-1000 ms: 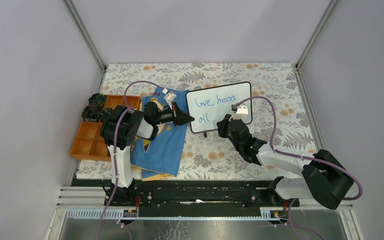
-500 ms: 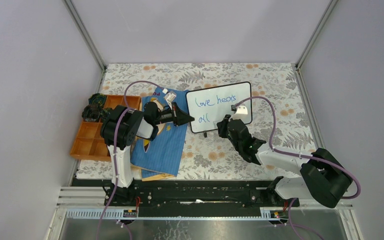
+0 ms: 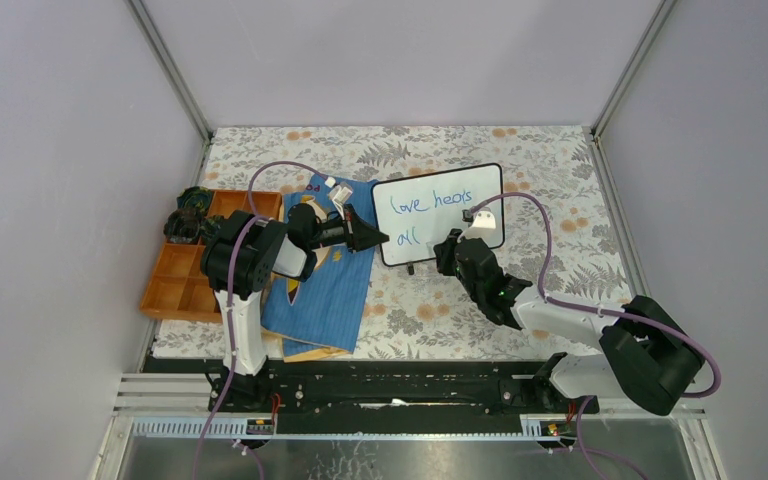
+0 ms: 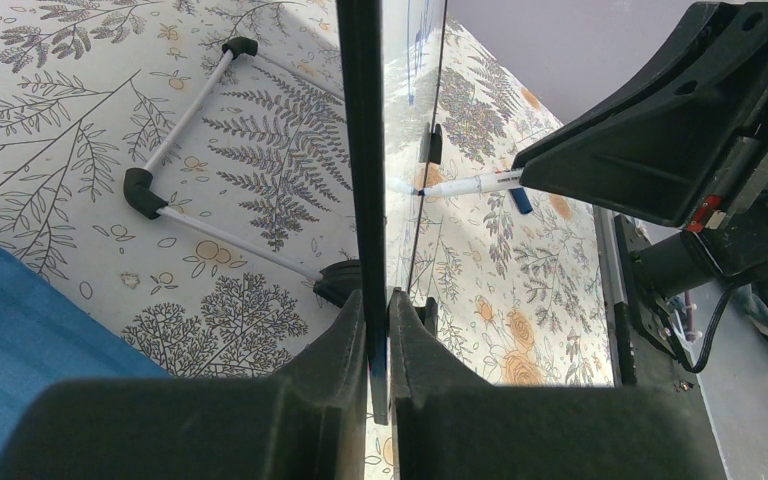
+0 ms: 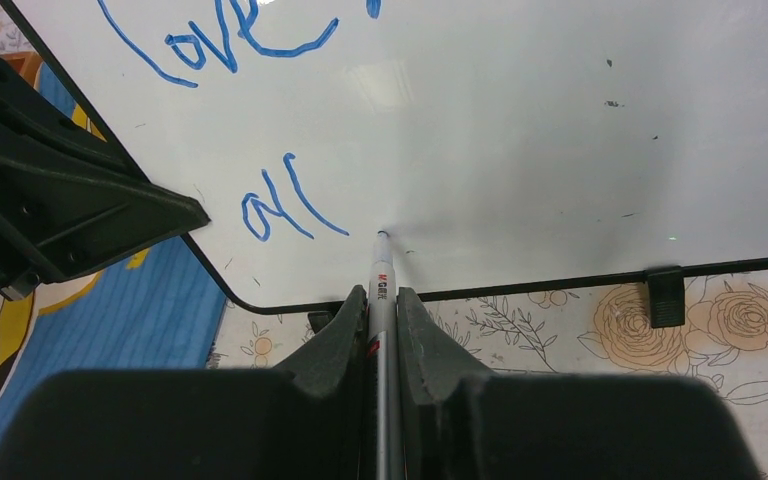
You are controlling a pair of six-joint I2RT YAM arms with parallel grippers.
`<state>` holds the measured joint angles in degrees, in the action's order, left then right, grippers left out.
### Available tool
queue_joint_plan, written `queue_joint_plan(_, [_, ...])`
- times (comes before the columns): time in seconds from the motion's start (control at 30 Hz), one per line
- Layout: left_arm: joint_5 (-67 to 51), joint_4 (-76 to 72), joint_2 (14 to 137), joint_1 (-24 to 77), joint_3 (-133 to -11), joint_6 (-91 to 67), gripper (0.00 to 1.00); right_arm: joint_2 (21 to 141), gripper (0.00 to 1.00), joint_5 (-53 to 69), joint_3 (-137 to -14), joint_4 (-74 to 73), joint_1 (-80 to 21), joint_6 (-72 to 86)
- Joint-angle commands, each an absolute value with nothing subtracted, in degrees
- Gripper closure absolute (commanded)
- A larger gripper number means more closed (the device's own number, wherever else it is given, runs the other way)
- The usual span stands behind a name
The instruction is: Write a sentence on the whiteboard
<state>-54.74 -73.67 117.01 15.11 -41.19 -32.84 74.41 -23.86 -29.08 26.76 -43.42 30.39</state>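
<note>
Marker (image 5: 381,272) clamped in right end effector (image 5: 381,296), tip touching whiteboard (image 5: 520,150), left end effector (image 4: 377,312) pinching its edge

One whiteboard (image 3: 432,223), one marker (image 5: 380,290), one blue cloth (image 3: 330,290), probably one orange tray (image 3: 175,295).

Whiteboard edge-on, clamped between the left fingers

The left fingers (image 4: 335,345) are pinched on the thin black frame of the whiteboard (image 4: 360,150), which runs straight ahead from between them and stands upright on the flowered table (image 4: 80,60). Left of the fingers lies a blue cloth, and ahead of it, on the board's back side, is a white rod stand (image 4: 175,130) with black elbows. Right of the fingers, a marker (image 4: 470,184) held by the right fingers (image 4: 640,140) has its tip against the board's face.
</note>
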Motion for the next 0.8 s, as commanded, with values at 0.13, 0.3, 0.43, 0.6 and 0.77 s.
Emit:
queue_joint_plan(0.13, [-50.2,-63.54,119.47,15.47,-40.61,-26.89,1.0,75.63,1.0,-24.22,-31.38,29.9,-42.63,31.38])
queue_joint_plan(0.3, [-50.16,-63.47,119.49,15.49,-40.58,-26.89,1.0,75.75,1.0,-24.32,-31.42,29.81,-42.58,31.43])
queue_joint_plan(0.43, [-50.16,-63.46,119.53,15.56,-40.64,-26.89,1.0,75.77,1.0,-24.42,-31.39,29.58,-42.5,31.38])
queue_joint_plan(0.6, [-50.02,-63.46,119.52,15.56,-40.52,-26.86,1.0,73.36,1.0,-22.6,-30.83,28.88,-42.56,30.47])
queue_joint_plan(0.77, [-49.99,-63.46,119.41,15.56,-40.52,-26.81,1.0,65.62,1.0,-19.05,-30.02,24.15,-42.54,29.98])
